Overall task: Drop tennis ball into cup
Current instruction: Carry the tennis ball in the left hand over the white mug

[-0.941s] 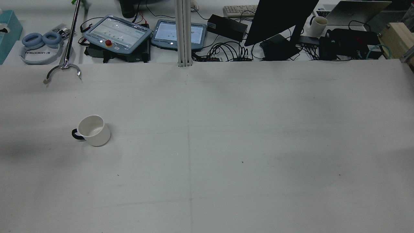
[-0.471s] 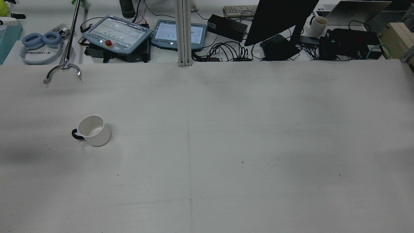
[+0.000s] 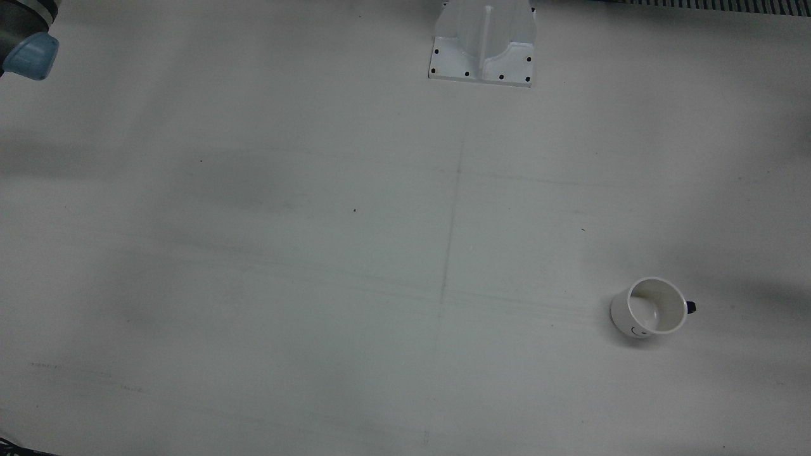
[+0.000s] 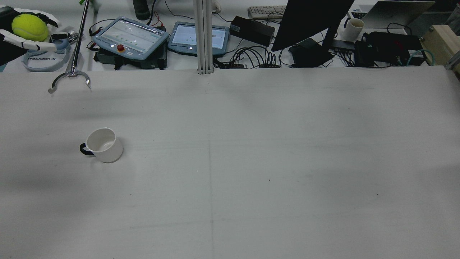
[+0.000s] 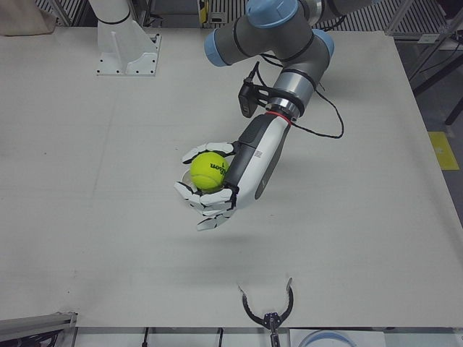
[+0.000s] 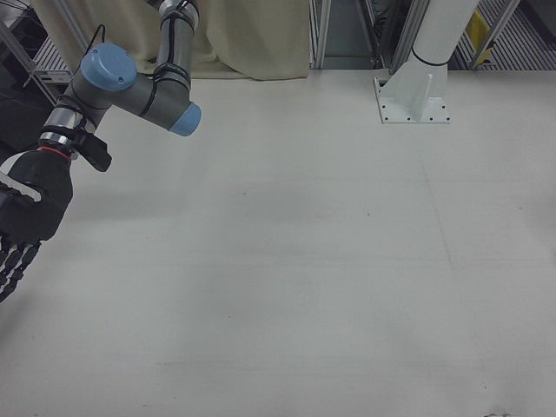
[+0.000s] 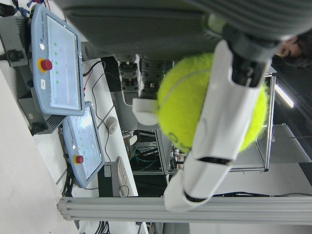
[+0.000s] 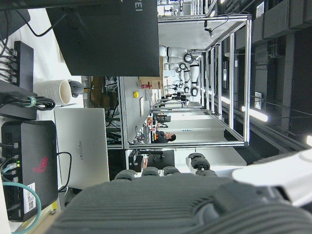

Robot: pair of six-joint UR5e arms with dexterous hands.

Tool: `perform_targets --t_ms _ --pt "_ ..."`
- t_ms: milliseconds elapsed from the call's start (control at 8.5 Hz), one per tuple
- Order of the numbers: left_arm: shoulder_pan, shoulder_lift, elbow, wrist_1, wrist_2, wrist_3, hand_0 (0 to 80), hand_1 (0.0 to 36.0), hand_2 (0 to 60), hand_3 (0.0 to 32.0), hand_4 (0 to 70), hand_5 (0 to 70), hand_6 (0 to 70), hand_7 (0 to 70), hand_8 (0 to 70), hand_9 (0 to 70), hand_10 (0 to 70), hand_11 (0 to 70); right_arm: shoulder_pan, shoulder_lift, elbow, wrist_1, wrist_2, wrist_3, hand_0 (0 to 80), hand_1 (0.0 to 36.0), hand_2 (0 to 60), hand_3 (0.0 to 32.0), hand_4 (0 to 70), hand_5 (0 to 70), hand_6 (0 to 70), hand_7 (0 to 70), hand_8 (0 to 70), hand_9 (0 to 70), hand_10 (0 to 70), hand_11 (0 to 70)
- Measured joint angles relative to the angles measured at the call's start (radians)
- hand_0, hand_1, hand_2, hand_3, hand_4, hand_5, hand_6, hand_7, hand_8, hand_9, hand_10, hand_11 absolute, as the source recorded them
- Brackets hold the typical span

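Observation:
A yellow tennis ball (image 4: 30, 27) is held in my left hand (image 4: 21, 44), high at the far left corner in the rear view. In the left-front view the hand (image 5: 221, 195) is shut around the ball (image 5: 209, 170), well above the table. The left hand view shows the ball (image 7: 185, 107) behind a white finger (image 7: 219, 122). A white cup (image 4: 102, 144) with a dark handle stands upright and empty on the table's left half, nearer the robot than the hand; it also shows in the front view (image 3: 652, 307). My right hand (image 6: 22, 217) is open and empty at the right-front view's left edge.
A metal claw tool (image 4: 70, 77) lies at the table's far left edge. Teach pendants (image 4: 131, 37), headphones (image 4: 43, 57), cables and a monitor (image 4: 309, 21) sit beyond the table. A white pedestal (image 3: 483, 41) stands at the robot's side.
My left hand with the ball has moved into the rear view's top left corner; 0.9 s ago it was out of that view. The cup has not moved.

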Motion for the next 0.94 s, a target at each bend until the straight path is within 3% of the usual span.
perform_targets --t_ms 353,588,941 --pt "0.088 0.008 -0.012 -0.025 -0.001 0.002 80.0 36.0 19.0 0.0 52.0 25.6 70.0 70.0 61.4 70.0 12.7 22.4 0.0 0.0 0.0 0.0 0.0 0.0 0.0 0.0 0.0 0.0 0.0 0.0 0.0 0.0 0.0 0.0 0.0 0.0" --pt "0.147 0.037 -0.013 -0.066 -0.007 0.009 80.0 36.0 24.8 0.0 51.5 30.9 70.0 70.0 62.4 70.0 13.0 22.7 0.0 0.0 0.0 0.0 0.0 0.0 0.0 0.0 0.0 0.0 0.0 0.0 0.0 0.0 0.0 0.0 0.0 0.0" --pt "0.183 0.109 -0.021 -0.158 -0.002 0.012 80.0 36.0 22.4 0.0 49.7 29.5 70.0 70.0 62.0 70.0 13.3 23.3 0.0 0.0 0.0 0.0 0.0 0.0 0.0 0.0 0.0 0.0 0.0 0.0 0.0 0.0 0.0 0.0 0.0 0.0"
